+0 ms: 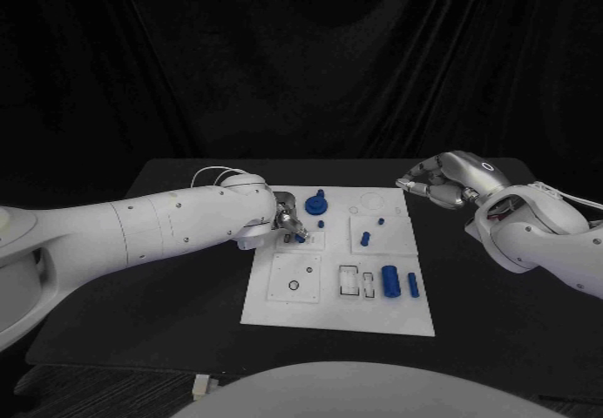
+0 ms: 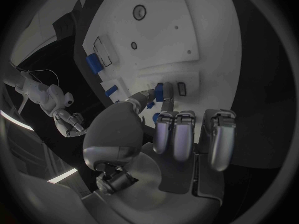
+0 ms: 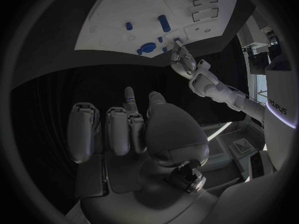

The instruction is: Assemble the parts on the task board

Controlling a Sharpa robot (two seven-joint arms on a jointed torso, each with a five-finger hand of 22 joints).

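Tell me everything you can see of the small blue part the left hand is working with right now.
The small blue part is a short, smooth, plastic-looking rectangular block. The left hand pinches it between fingertips right at the task board, beside a small rectangular recess on the board's left half. Whether it already touches or sits in the board cannot be told. In the head view the fingers mostly cover it.

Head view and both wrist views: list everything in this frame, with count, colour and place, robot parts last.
Table: one, black, under everything.
Task board: one, white plate, mid-table.
Round part with a peg: one, blue, on the board's far side.
Large cylinder part: one, blue, lying on the board's near right area.
Slim bar part: one, blue, beside the large cylinder.
Small parts: a few, blue, mid-board; exact count unclear.
Small held part: one, blue, pinched by the left hand.
Left hand: silver, over the board's left side.
Right hand: silver, fingers curled, holding nothing, off the board's far right corner.
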